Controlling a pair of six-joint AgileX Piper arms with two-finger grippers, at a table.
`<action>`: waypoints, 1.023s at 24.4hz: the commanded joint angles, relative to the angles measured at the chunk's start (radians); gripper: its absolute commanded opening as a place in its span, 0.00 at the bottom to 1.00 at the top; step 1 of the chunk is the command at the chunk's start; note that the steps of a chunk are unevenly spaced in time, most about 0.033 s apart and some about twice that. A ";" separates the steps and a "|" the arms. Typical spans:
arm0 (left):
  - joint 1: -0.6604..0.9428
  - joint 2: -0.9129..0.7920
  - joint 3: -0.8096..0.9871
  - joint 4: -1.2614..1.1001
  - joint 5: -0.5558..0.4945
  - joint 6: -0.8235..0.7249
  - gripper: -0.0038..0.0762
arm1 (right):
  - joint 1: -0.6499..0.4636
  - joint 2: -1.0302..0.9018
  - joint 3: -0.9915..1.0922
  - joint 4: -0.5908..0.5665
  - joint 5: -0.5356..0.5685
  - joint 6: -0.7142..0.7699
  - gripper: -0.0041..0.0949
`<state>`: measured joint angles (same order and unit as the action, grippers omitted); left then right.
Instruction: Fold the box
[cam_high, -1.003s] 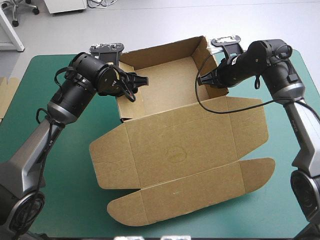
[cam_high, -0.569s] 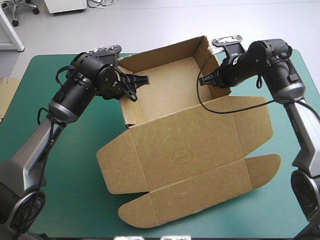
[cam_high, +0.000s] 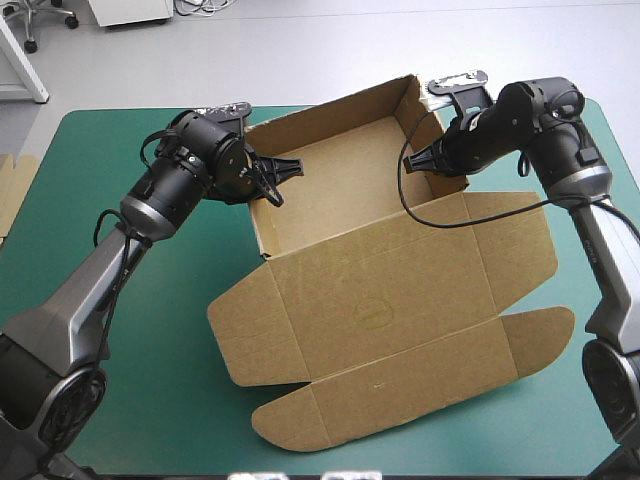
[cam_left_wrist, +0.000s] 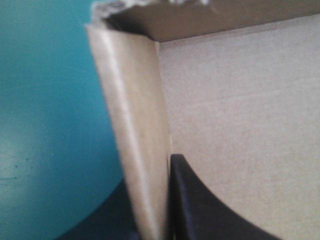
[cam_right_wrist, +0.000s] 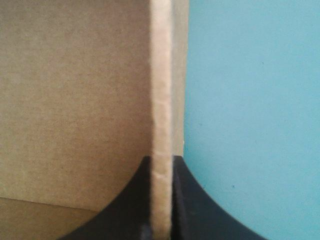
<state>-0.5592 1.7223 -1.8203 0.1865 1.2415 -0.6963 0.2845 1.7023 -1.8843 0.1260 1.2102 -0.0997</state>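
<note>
The brown box stands as an open tray at the table's far middle, its lid lying flat toward the near edge with a rounded flap at the front. My left gripper is shut on the box's left wall, one black finger inside and one outside. On the opposite side, my right gripper is shut on the right wall, the board edge pinched between its black fingers. In both wrist views the tray's inner floor lies beside the held wall.
The teal-green cover shows to the left and right of the box and along the near edge. A strip of more brown board lies at the table's left edge.
The right gripper has carried the box to the right and a little toward the near edge, turning it slightly. The right grip on its wall is unchanged; the left gripper has closed on its wall.
</note>
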 joint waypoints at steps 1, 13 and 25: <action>-0.009 -0.037 -0.023 -0.044 -0.137 -0.013 0.04 | 0.007 -0.058 -0.032 0.152 -0.082 0.013 0.03; 0.015 -0.037 -0.023 0.102 -0.161 0.028 0.04 | 0.119 -0.008 -0.032 -0.060 -0.007 0.115 0.05; 0.073 -0.037 -0.025 0.196 -0.058 0.177 0.04 | 0.169 0.042 -0.032 -0.079 0.034 0.206 0.04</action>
<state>-0.4908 1.7253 -1.8174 0.3276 1.2467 -0.5593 0.4454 1.7923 -1.8843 0.0241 1.2325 0.1147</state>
